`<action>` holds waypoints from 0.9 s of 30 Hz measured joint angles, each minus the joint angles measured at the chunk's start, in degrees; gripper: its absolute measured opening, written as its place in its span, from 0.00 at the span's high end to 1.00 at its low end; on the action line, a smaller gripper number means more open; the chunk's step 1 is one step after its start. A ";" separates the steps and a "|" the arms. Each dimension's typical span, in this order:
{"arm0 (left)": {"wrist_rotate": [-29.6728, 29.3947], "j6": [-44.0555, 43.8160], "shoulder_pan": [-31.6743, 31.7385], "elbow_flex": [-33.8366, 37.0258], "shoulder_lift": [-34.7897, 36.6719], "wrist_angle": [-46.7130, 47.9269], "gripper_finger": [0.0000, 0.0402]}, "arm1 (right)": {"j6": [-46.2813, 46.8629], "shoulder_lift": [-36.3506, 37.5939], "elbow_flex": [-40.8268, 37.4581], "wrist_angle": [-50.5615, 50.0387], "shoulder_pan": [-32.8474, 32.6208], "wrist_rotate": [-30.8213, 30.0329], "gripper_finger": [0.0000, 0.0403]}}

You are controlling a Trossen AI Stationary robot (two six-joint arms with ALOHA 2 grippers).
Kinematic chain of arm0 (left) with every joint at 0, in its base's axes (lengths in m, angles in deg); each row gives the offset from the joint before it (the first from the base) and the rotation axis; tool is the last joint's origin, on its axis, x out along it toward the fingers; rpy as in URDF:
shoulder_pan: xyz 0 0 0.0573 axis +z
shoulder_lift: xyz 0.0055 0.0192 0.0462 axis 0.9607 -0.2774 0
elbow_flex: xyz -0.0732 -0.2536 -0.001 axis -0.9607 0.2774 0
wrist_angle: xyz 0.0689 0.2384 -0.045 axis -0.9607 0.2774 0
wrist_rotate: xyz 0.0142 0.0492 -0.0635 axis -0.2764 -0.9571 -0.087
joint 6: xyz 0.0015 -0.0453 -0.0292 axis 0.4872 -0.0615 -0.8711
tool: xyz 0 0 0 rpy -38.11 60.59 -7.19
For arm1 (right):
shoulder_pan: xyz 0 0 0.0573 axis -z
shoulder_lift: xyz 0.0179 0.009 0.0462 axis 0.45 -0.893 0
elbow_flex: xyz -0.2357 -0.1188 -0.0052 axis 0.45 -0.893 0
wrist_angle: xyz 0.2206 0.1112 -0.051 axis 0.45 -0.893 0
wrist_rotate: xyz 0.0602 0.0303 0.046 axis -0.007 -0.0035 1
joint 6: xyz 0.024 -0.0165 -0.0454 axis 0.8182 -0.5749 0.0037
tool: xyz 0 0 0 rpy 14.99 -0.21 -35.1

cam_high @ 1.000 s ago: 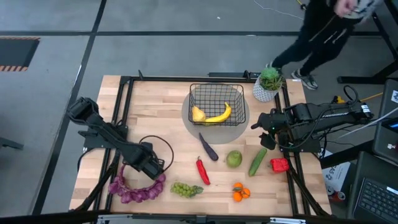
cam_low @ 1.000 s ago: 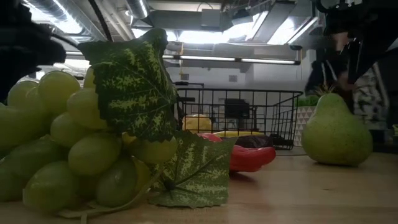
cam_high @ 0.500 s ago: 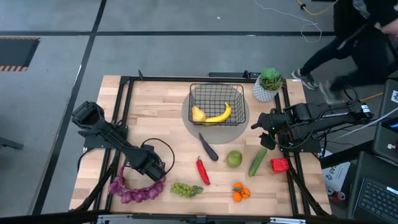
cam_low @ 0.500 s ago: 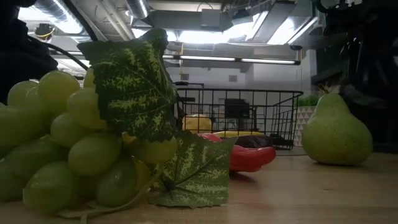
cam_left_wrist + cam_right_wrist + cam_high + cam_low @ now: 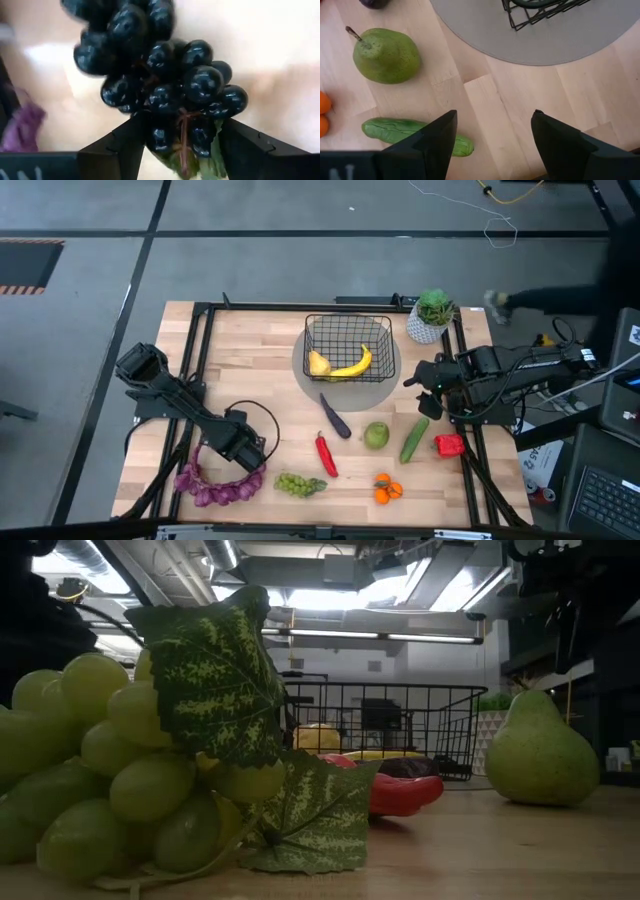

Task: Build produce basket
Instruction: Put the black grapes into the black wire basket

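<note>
The black wire basket (image 5: 348,340) stands on a grey round mat at the table's far middle, with the yellow banana (image 5: 354,366) inside it. A string of purple onions lies at the near left. My left gripper (image 5: 248,450) hangs over the black grapes beside it, open. In the left wrist view its fingers (image 5: 131,145) stand on either side of the bunch's stem end (image 5: 182,135). My right gripper (image 5: 492,145) waits open at the right, above bare wood near the cucumber (image 5: 395,131) and the green pear (image 5: 385,55). My left gripper comes down from above with one finger on each side of the stem end of the black grapes (image 5: 165,137), next to the leaf. I cannot tell whether the fingers touch the bunch. The grapes lie on the table.
The eggplant (image 5: 335,418), red chili (image 5: 326,454), green grapes (image 5: 300,484), oranges (image 5: 387,490) and a small red item (image 5: 449,445) lie across the near half. A potted plant (image 5: 432,315) stands at the far right corner. In the low view the green grapes (image 5: 120,770) fill the left.
My left arm has shifted slightly sideways and down over the black grapes, and is still moving. A person beyond the table's far right corner has walked off to the right.
</note>
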 joint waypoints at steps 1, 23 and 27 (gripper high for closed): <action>-2.02 -0.55 0.00 0.08 -0.02 0.22 0.46 | 0.05 0.00 0.00 0.00 0.00 0.02 0.37; -8.63 2.86 0.06 2.93 -0.02 -3.54 0.62 | 0.09 0.00 0.00 -0.04 0.02 0.15 0.37; -9.15 1.76 0.76 2.95 -0.01 -3.59 0.76 | 0.09 0.00 0.00 -0.04 0.02 0.15 0.37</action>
